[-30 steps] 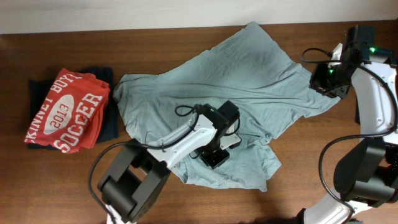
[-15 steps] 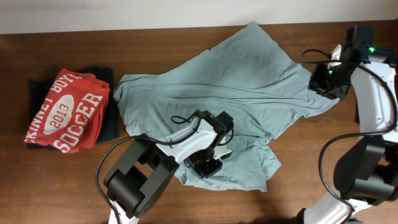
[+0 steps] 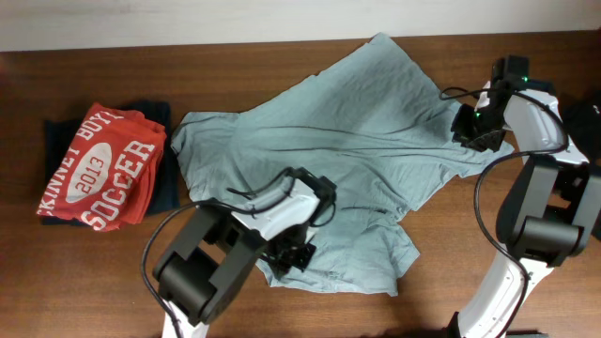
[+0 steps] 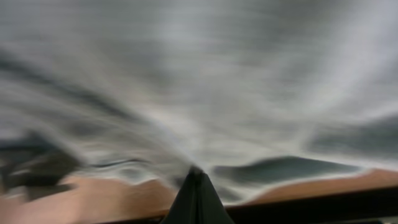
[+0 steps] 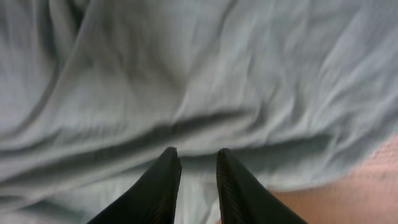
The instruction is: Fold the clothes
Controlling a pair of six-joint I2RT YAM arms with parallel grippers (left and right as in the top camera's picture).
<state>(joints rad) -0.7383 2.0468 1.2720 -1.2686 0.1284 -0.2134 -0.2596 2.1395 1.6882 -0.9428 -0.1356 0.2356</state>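
Garments, three: one pale grey-blue t-shirt (image 3: 357,122), one red soccer t-shirt (image 3: 99,169), one dark garment (image 3: 167,192). Robot arms, two: left arm (image 3: 272,208), right arm (image 3: 531,103). Wooden table (image 3: 84,282), one.

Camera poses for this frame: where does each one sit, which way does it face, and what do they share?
Overhead: fixed above the table, looking straight down; shows both arms, the grey-blue t-shirt, and a red t-shirt on a black garment.
Left wrist: on the left arm, looking along the shut left gripper into blurred shirt fabric near its hem.
Right wrist: on the right arm, looking past the slightly parted right gripper at the shirt's edge.
Shared: all three see the grey-blue t-shirt and the table.
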